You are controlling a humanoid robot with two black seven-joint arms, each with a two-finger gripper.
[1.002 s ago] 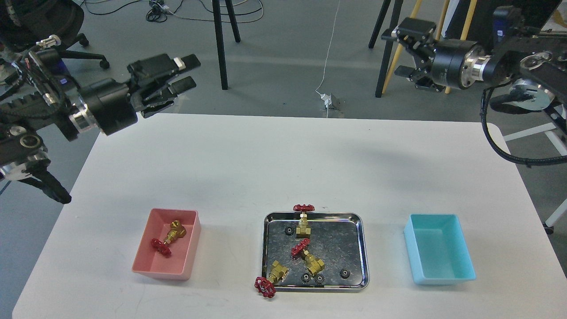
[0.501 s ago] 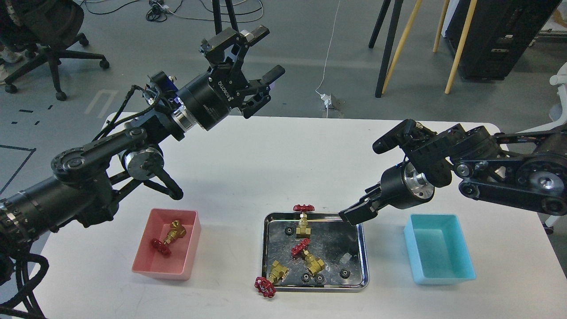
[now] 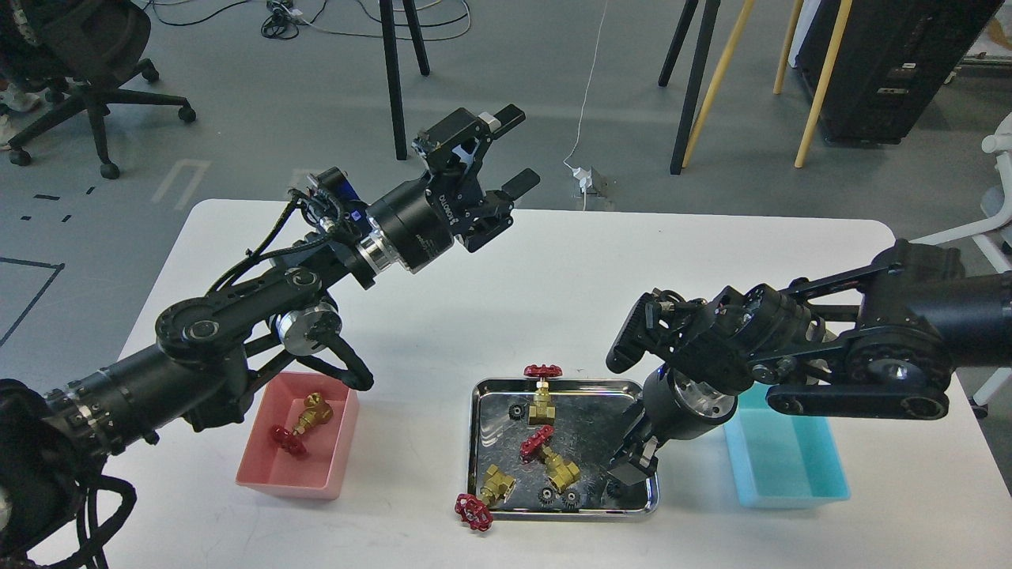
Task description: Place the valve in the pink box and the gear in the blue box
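The pink box [image 3: 278, 474] at the front left holds one valve [image 3: 301, 423]. Three more valves lie on the steel tray: one at the back [image 3: 542, 392], one in the middle [image 3: 551, 459], and one [image 3: 485, 496] hanging over the front left rim. Small black gears [image 3: 545, 495] lie in the tray. The blue box [image 3: 787, 474] at the front right is empty, its back part hidden by my right arm. My right gripper [image 3: 628, 472] points down into the tray's front right corner, right by a gear [image 3: 613, 488]; its fingers look dark and merged. My left gripper [image 3: 512, 152] is open and empty, high over the table's back.
The shiny steel tray [image 3: 474, 442] sits at the front centre between the two boxes. My left arm [image 3: 237, 316] stretches over the table's left side above the pink box. Chair legs, stands and cables are on the floor behind the table.
My right gripper has swung down from high over the table's back right to the tray's front right corner, by a gear. My left gripper has moved a little right and lower, still open.
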